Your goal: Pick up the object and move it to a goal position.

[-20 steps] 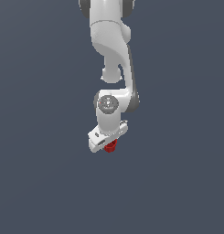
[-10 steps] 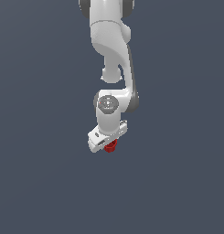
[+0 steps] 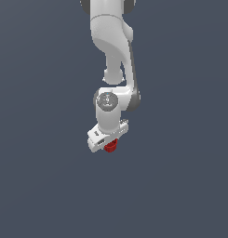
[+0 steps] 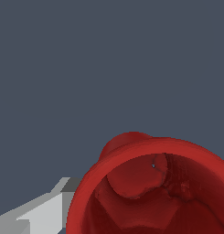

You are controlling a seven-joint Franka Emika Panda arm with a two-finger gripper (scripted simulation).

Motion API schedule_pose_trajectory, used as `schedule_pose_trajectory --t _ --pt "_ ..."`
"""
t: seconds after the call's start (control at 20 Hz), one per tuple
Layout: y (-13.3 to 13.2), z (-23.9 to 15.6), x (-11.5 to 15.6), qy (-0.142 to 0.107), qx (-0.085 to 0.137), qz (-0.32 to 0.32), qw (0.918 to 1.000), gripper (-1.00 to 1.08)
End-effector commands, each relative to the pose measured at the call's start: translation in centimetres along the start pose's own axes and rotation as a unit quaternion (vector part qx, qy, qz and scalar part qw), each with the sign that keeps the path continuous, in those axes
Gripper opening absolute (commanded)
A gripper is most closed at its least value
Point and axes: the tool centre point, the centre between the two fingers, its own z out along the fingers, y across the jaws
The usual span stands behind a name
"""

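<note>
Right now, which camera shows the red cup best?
The wrist view: the red cup fills its lower right part, rim and inside visible. The exterior view shows only a small red bit under the white claw.

We see open, plain grey space on every side of the gripper: below it, and out toward the exterior view's left and right, nothing stands in the way. The only bulk nearby is the arm itself, rising straight above the gripper. Directly under the gripper sits the red cup, so that spot is taken. In the wrist view the cup fills the near field beside one grey finger; beyond it, all is bare.
</note>
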Motion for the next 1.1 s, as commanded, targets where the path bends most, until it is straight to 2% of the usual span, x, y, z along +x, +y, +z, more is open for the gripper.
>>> schedule_pose_trajectory --t 0.0,0.35,1.05 --pt "0.2 -1.0 -0.6 0.001 -0.001 0.0 1.0 -1.0" --pt "0.6 -5.0 -3.8 0.001 -0.001 0.0 1.0 -1.0" --pt "2.1 -16.9 -12.9 0.002 0.0 0.0 1.0 -1.0"
